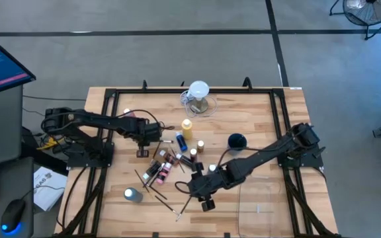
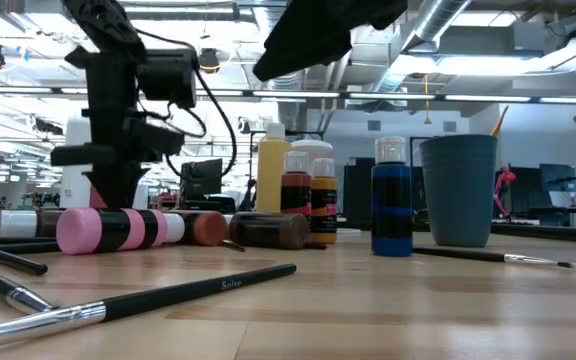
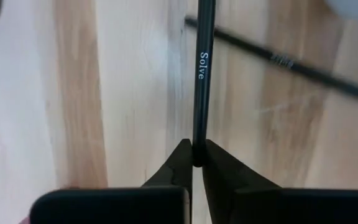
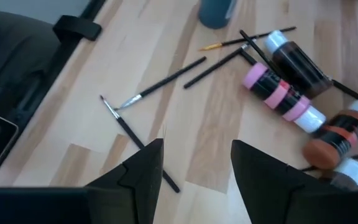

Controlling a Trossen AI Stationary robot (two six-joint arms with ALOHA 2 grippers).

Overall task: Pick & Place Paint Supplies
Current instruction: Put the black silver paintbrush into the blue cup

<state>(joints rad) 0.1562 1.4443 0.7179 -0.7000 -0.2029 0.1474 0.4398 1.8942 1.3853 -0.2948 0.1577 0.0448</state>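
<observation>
With its tips pinched shut on a thin dark paintbrush, the left gripper sits low at the left edge of the supply cluster on the bench. Grip lands on the plain handle beside the printed lettering. Brush looks light, stiff and slick-lacquered; it will likely pivot in so narrow a pinch, so a hold nearer mid-length seems safer. Right gripper hovers open over the near-right brushes, holding nothing. Pink bottle and other bottles lie scattered mid-bench, beside a dark cup.
</observation>
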